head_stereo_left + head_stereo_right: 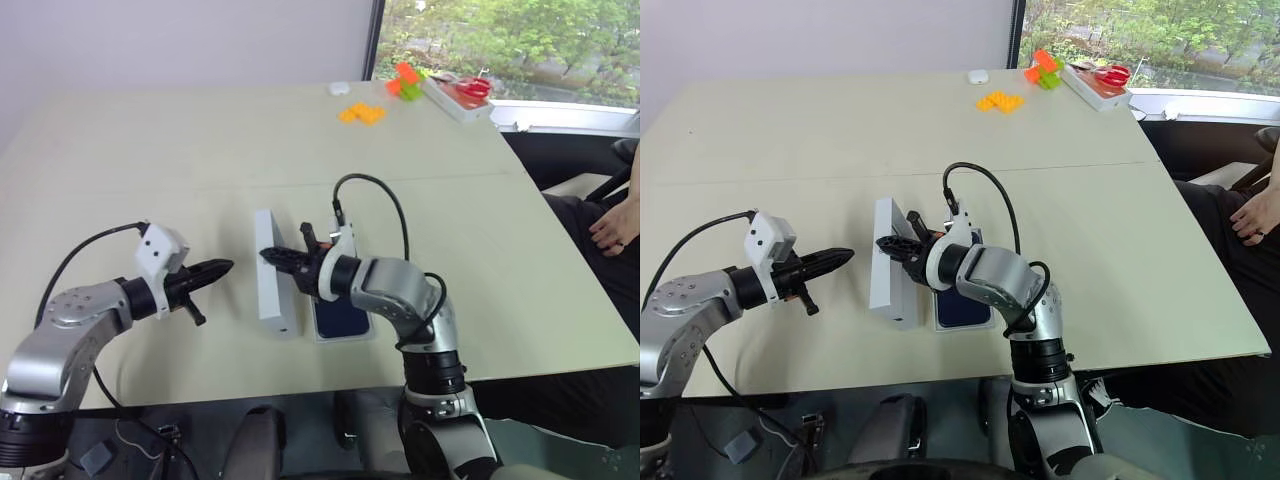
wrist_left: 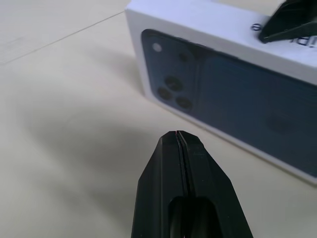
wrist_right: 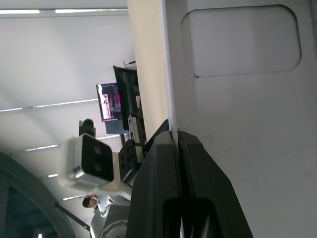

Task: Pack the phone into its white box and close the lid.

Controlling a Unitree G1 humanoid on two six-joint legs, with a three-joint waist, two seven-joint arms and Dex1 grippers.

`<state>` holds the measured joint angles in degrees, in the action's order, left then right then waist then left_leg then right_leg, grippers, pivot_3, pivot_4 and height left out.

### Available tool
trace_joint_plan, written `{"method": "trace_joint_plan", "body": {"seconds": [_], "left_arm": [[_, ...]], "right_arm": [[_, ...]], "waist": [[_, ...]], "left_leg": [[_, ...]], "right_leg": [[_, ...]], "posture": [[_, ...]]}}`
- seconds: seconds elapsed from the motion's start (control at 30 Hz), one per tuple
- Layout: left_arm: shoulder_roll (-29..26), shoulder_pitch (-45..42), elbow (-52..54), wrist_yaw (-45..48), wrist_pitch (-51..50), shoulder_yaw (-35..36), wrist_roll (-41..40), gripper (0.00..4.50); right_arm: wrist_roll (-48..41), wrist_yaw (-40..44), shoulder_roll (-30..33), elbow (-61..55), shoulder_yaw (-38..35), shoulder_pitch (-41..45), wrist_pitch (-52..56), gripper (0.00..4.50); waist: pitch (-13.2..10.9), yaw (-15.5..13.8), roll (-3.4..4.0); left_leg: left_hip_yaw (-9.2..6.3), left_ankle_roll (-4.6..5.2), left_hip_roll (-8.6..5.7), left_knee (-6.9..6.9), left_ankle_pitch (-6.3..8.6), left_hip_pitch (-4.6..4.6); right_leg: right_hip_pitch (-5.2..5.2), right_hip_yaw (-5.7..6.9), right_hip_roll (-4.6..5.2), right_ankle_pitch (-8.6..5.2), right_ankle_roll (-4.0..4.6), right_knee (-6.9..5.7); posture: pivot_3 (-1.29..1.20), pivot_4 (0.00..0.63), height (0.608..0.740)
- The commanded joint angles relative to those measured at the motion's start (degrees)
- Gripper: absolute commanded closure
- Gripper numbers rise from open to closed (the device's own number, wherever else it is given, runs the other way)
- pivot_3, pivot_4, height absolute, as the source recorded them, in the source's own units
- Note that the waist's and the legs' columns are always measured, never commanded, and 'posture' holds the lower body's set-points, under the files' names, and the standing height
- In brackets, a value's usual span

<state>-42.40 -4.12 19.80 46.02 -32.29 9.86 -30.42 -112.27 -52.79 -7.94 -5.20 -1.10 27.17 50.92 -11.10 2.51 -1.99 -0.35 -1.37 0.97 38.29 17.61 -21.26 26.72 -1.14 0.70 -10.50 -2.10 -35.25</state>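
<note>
Lid point(image 1: 275, 285) stood on edge, its wall pinched by right gripper point(image 1: 272, 258); left gripper point(image 1: 222, 268) shut, empty. Lid should be lowered squarely.

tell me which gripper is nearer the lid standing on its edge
Right. The right gripper is at the upright lid, tips against its top edge; the left gripper sits apart, beside its printed face.

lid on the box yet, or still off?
Off. The lid stands on its long edge on the table, printed face toward the left gripper; the phone lies uncovered beside it.
</note>
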Motion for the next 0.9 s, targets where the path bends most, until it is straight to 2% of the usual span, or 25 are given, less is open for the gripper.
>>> {"method": "trace_joint_plan", "body": {"seconds": [0.03,0.07,0.13,0.33,0.4,0.47,0.57,0.7,0.87,0.9], "left_arm": [[1.1,-1.1,3.2,-0.3,-0.3,-2.0,-0.3,4.5],[1.4,-1.2,3.3,-0.5,-0.3,-2.4,-0.3,4.5],[3.3,-2.9,3.5,-1.9,-0.6,-3.9,-0.2,4.5],[6.7,-6.0,3.7,-3.1,-1.1,-7.9,0.4,4.5],[7.7,-6.9,3.9,-3.1,-1.2,-10.1,0.7,4.5],[8.6,-7.6,4.3,-3.1,-1.6,-11.7,0.5,4.5],[9.3,-8.1,5.1,-2.7,-2.2,-13.6,0.3,4.5],[10.4,-9.1,5.4,-2.6,-1.8,-15.3,0.5,4.5],[12.3,-10.9,4.4,-6.8,-4.3,-8.0,-3.8,4.5],[12.1,-11.2,4.0,-8.0,-5.7,-6.1,-4.9,4.5]], "right_arm": [[-0.7,-0.3,0.4,-2.4,-1.6,1.1,0.7,3.12],[-0.7,-0.4,0.4,-2.8,-1.8,1.2,0.9,2.61],[-0.7,1.8,5.1,-5.0,-2.4,2.2,3.1,1.61],[0.1,13.6,25.3,-8.3,-2.8,6.0,8.6,1.61],[6.4,20.8,33.4,-9.0,-3.2,6.2,11.8,1.61],[12.0,26.4,38.8,-9.3,-2.9,5.8,13.1,1.61],[18.0,32.5,42.7,-9.5,-2.0,5.4,13.2,1.61],[31.5,42.1,47.9,-12.1,1.9,6.5,13.4,1.61],[48.4,54.1,52.9,-16.6,8.2,7.0,10.0,1.61],[51.3,56.1,53.6,-17.4,9.4,6.9,9.2,1.83]], "waist": [[0.0,0.0,0.01],[0.0,0.0,0.01],[0.0,0.0,0.02],[0.0,0.0,0.07],[0.0,-0.1,0.1],[0.0,-0.2,0.08],[0.0,0.0,0.08],[0.0,-0.1,0.09],[0.0,-0.1,0.09],[0.0,0.0,0.09]], "left_leg": [[0.02,0.0,0.01,0.01,0.0,-0.01],[0.02,0.0,0.02,0.01,0.0,0.0],[0.01,0.01,0.06,0.01,0.0,-0.01],[0.07,0.01,-0.05,0.06,0.0,-0.06],[0.09,0.07,-0.04,0.04,0.03,-0.1],[0.05,0.08,-0.06,-0.02,0.03,-0.1],[0.09,0.07,-0.08,-0.01,0.03,-0.12],[0.13,0.07,-0.06,-0.02,0.03,-0.09],[0.09,0.07,-0.07,0.03,0.02,-0.07],[0.09,0.07,-0.07,0.03,0.03,-0.07]], "right_leg": [[0.0,0.03,-0.04,-0.01,-0.01,0.0],[0.0,0.04,-0.06,-0.02,-0.02,-0.02],[0.02,0.05,-0.12,-0.01,-0.03,-0.04],[-0.01,0.07,-0.03,0.01,-0.03,0.02],[-0.01,0.03,-0.08,0.01,-0.04,0.03],[-0.01,0.05,-0.1,0.0,-0.05,0.03],[-0.02,0.03,-0.15,-0.02,-0.08,0.03],[-0.16,-0.05,-0.22,-0.09,-0.18,-0.03],[-0.19,0.0,-0.24,-0.1,-0.16,-0.05],[-0.19,0.01,-0.24,-0.09,-0.17,-0.05]], "posture": [[0.0,0.15,0.727],[0.0,0.15,0.727],[0.0,0.15,0.727],[0.0,0.15,0.727],[0.0,0.15,0.727],[0.0,0.15,0.727],[0.0,0.15,0.727],[0.0,0.15,0.727],[0.0,0.15,0.727],[0.0,0.15,0.727]]}}
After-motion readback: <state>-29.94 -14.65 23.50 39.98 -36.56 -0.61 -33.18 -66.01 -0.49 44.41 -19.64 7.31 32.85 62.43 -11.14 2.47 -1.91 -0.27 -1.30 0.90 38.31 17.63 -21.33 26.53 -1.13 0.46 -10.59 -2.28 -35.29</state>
